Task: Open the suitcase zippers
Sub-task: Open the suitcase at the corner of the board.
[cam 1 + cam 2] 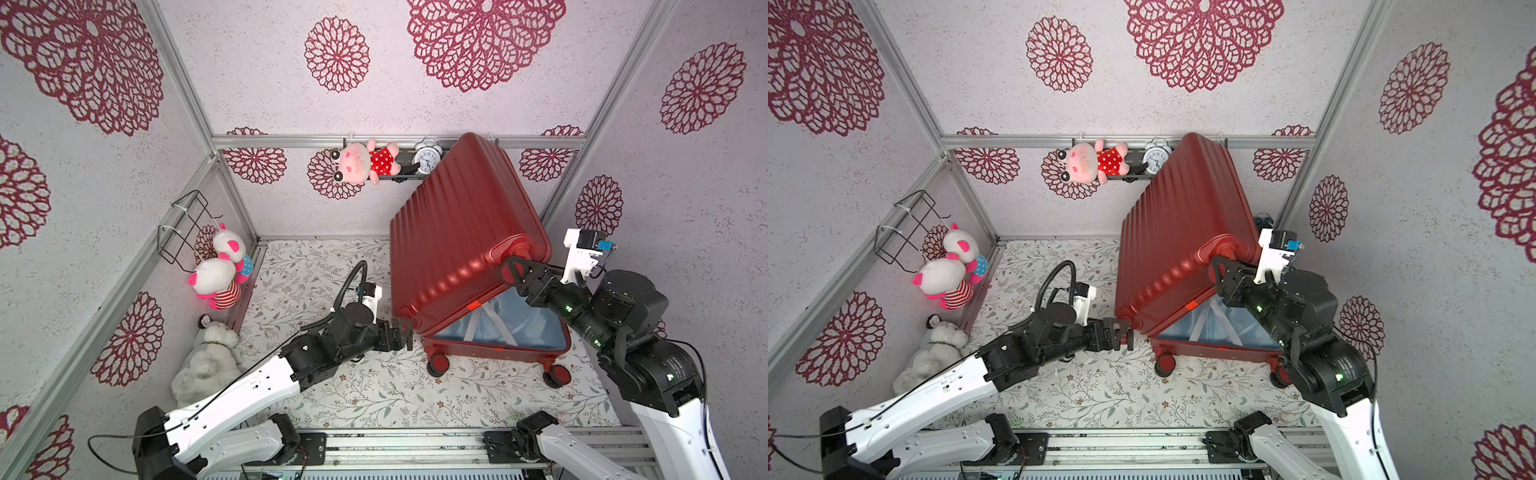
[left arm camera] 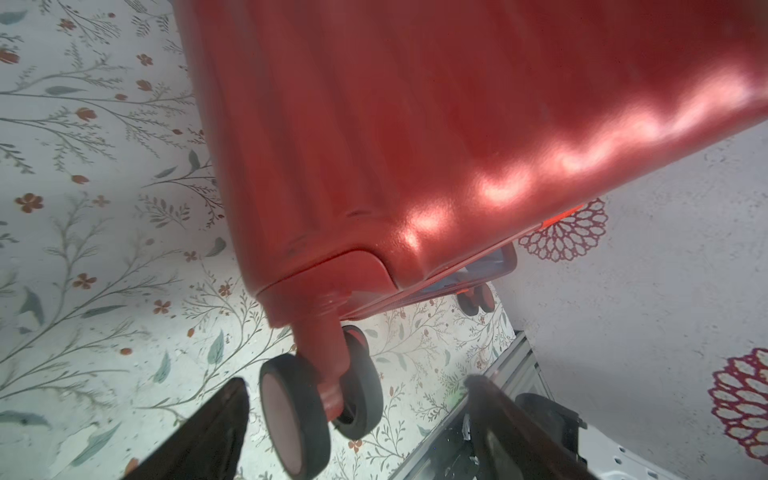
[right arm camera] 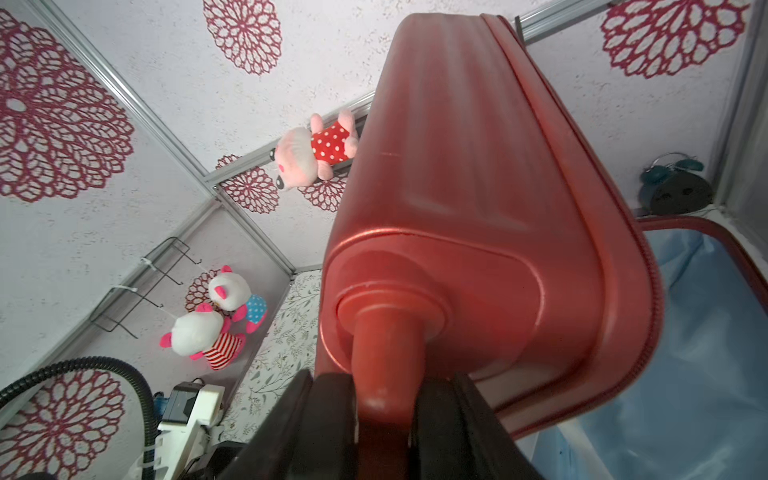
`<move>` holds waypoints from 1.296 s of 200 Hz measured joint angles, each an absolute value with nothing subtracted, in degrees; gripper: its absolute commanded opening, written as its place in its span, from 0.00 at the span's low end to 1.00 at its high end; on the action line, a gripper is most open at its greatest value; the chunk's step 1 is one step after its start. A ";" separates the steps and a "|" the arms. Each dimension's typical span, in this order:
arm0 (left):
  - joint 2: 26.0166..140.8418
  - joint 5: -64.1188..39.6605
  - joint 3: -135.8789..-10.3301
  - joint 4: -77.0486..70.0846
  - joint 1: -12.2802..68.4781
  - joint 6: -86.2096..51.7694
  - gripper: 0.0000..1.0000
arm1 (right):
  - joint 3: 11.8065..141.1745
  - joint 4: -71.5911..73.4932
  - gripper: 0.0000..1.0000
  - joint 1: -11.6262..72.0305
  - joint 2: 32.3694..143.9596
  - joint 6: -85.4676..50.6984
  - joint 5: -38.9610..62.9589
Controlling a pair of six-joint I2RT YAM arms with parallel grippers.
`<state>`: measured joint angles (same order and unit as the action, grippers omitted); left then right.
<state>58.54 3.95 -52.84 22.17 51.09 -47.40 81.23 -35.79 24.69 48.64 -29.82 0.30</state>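
Suitcase at 1 o'clock on bench, lid tipped up, zip track split. R jaws pinch lid's wheel leg. L jaws wide; other lid wheel between them.

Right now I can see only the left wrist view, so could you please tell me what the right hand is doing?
Observer: The right hand is shut on a wheel leg at a corner of the raised half of the suitcase.
Operator: Thank you. Is the case open on that side?
Observer: Yes, in both top views the raised half tilts up off the lower half, baring light blue lining crossed by pale straps.
Operator: And the zipper there?
Observer: In the right wrist view the zipper track on the raised half's edge stands apart from the lower rim.
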 measured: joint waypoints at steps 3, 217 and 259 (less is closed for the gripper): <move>57.89 3.92 -52.84 22.59 50.78 -47.35 0.86 | 81.01 -35.38 0.18 24.69 48.62 -30.11 0.54; 49.52 -1.21 -62.96 35.14 20.75 -40.93 0.86 | 77.06 -16.19 0.84 58.83 56.49 -28.99 -2.96; 46.48 -2.98 -62.81 36.05 15.86 -40.93 0.85 | 74.30 -19.57 0.99 59.00 56.55 -28.14 -0.36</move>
